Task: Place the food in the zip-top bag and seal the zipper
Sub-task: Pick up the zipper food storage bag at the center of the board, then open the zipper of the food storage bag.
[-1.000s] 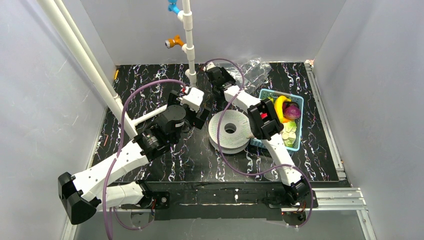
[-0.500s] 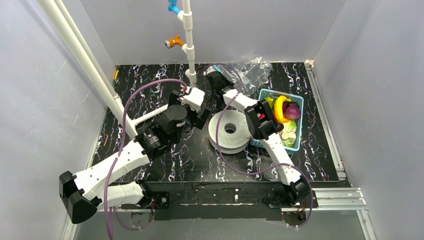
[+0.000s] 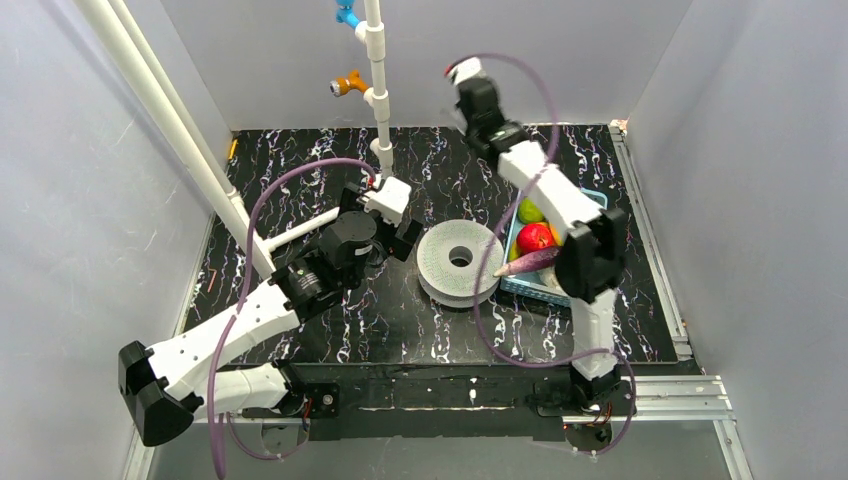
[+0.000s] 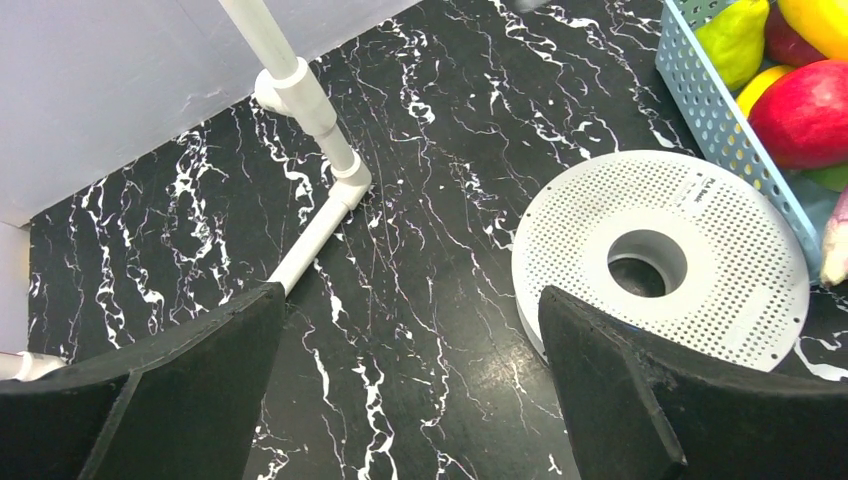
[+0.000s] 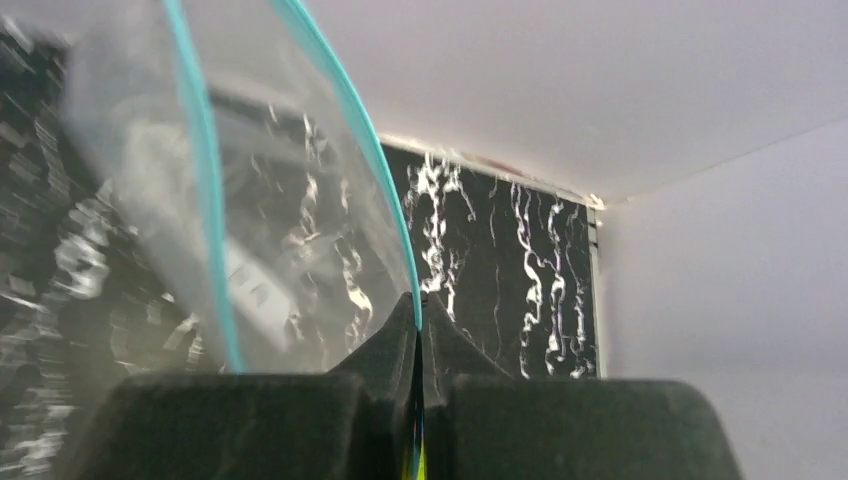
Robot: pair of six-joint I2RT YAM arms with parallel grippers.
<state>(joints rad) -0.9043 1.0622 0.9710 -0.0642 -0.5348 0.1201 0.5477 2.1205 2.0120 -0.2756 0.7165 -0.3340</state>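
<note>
My right gripper (image 5: 420,300) is shut on the zip-top bag (image 5: 270,220), pinching its teal zipper (image 5: 370,130) at the fingertips. The clear plastic hangs blurred to the left. From above, my right arm (image 3: 540,180) is raised high toward the back wall, and I cannot make out the bag there. The food lies in the light-blue basket (image 4: 720,130): a green pear (image 3: 530,211), a red apple (image 3: 535,237), a purple eggplant (image 3: 528,262) and a yellow banana (image 4: 820,20). My left gripper (image 4: 412,300) hangs open over bare table, left of the basket.
A white perforated disc (image 3: 458,262) lies between the two arms, touching the basket's left side. A white pipe stand (image 3: 378,80) rises at the back centre, its foot (image 4: 310,100) ahead of the left gripper. Grey walls close in the table.
The right gripper closed on the bag's edge, and the arm swung up and back, taking the bag off the back of the table. The left arm stayed put.
</note>
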